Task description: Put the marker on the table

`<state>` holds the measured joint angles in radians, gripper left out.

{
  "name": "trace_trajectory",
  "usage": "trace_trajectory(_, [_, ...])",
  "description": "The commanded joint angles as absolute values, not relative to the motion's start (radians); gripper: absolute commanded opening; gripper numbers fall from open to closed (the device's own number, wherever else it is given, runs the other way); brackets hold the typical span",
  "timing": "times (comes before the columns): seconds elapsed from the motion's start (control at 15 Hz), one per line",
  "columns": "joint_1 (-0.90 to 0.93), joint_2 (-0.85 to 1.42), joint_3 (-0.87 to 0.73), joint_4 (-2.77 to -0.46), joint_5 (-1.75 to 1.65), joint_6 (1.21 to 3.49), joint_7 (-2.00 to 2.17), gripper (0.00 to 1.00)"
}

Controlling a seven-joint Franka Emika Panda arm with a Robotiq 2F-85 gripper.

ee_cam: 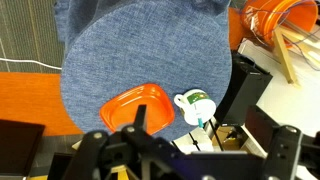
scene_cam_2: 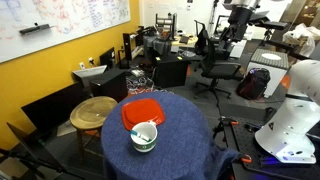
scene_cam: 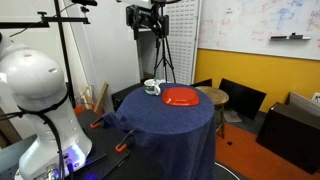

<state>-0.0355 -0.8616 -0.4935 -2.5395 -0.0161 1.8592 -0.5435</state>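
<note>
Wrist view is looking straight down on the table, its round top draped in dark blue woven cloth. The marker, a thin light-coloured stick, is apparently standing in the white mug. The mug's green print is too small to read. A glossy red plate with rounded corners is lying just beside the mug. The claw is hanging high above, black and angular; it is open. Whiteboard scribbles in both exterior views are unreadable.
</note>
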Motion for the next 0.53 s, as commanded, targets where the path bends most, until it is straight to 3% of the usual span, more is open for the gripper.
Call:
trace_trajectory(0.0, [-0.057, -0.852, -0.477, -2.538, 0.001, 1.858, -0.559, 1.00])
trace_trajectory(0.47, [-0.058, -0.853, -0.468, -2.542, -0.001, 1.890, -0.550, 1.00])
